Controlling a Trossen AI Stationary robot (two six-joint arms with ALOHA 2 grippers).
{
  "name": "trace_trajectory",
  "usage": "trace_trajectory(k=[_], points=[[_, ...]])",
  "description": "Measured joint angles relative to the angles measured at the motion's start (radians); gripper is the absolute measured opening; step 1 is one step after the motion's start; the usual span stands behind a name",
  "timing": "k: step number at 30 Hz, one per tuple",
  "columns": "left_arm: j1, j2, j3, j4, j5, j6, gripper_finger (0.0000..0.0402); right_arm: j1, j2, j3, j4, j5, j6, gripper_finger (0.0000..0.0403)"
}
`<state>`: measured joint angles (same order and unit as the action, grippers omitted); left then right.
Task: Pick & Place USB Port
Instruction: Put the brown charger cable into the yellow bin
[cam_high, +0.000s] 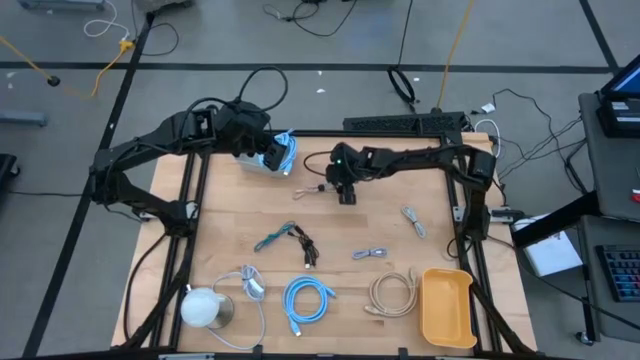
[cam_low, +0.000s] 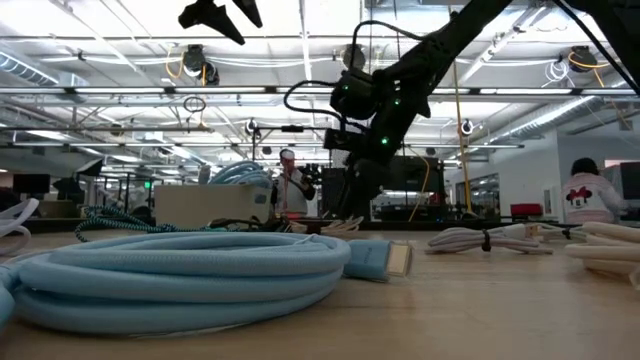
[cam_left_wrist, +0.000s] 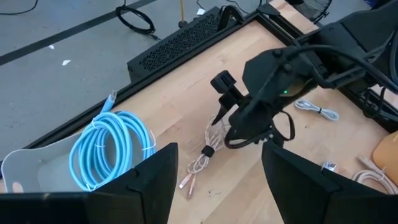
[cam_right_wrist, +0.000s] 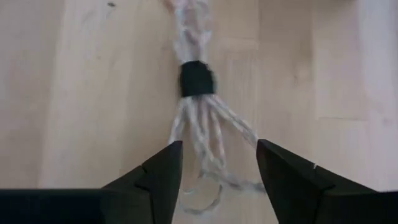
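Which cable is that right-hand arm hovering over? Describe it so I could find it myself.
Look at the far half of the wooden table, near its middle, right under the right gripper, whose fingers are open. There lies a thin pale cable bundle, cinched by a black band. The neighbouring coil in the white bin is bright blue.

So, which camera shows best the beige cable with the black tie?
The right wrist view: the cable fills it, between the right gripper's open fingers. The left wrist view shows it smaller, the high view barely, the low view unclearly.
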<state>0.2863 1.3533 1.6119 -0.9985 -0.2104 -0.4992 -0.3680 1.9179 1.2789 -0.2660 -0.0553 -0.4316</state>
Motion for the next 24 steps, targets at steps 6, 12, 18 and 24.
trace_trajectory(k=[6, 12, 18, 24], points=[[-0.001, 0.0, 0.0, 0.0, 0.009, -0.004, 0.0234, -0.005, 0.021, -0.016, -0.009, -0.028, -0.021, 0.0216], [-0.008, 0.0, 0.0, 0.0, 0.019, -0.011, 0.0234, 0.016, 0.061, -0.011, -0.005, -0.051, -0.025, 0.0207], [-0.014, 0.0, 0.0, 0.005, 0.015, -0.014, 0.0234, 0.029, 0.063, -0.012, -0.008, -0.051, 0.014, 0.0173], [-0.019, 0.0, 0.0, 0.006, 0.006, -0.021, 0.0234, 0.03, 0.064, -0.013, -0.02, -0.055, 0.095, 0.0102]])
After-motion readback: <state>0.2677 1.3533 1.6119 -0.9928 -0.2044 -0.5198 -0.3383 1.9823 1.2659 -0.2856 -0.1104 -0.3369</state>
